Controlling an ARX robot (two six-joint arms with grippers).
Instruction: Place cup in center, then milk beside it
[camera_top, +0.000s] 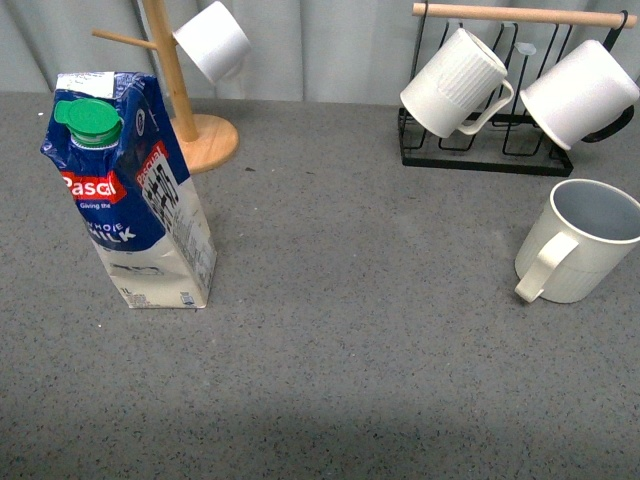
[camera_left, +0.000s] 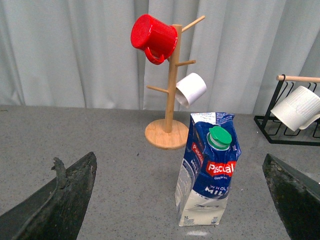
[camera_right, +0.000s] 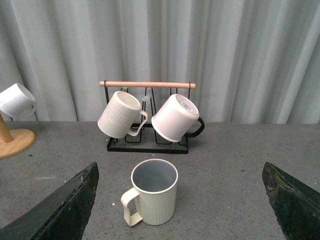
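The cream ribbed cup (camera_top: 582, 243) with a grey-blue inside stands upright at the right of the grey table, handle toward the front left. It also shows in the right wrist view (camera_right: 153, 192), between the wide-open fingers of my right gripper (camera_right: 182, 200), which is empty and short of it. The blue and white milk (camera_top: 132, 192) carton with a green cap stands at the left. In the left wrist view the milk (camera_left: 207, 170) stands ahead of my left gripper (camera_left: 182, 200), which is open and empty. Neither arm shows in the front view.
A wooden mug tree (camera_top: 190, 120) with a white mug (camera_top: 212, 40) stands behind the milk; a red mug (camera_left: 152, 37) hangs on it too. A black wire rack (camera_top: 485, 140) at the back right holds a whiter ribbed mug (camera_top: 455, 82) and a black-handled mug (camera_top: 580, 95).
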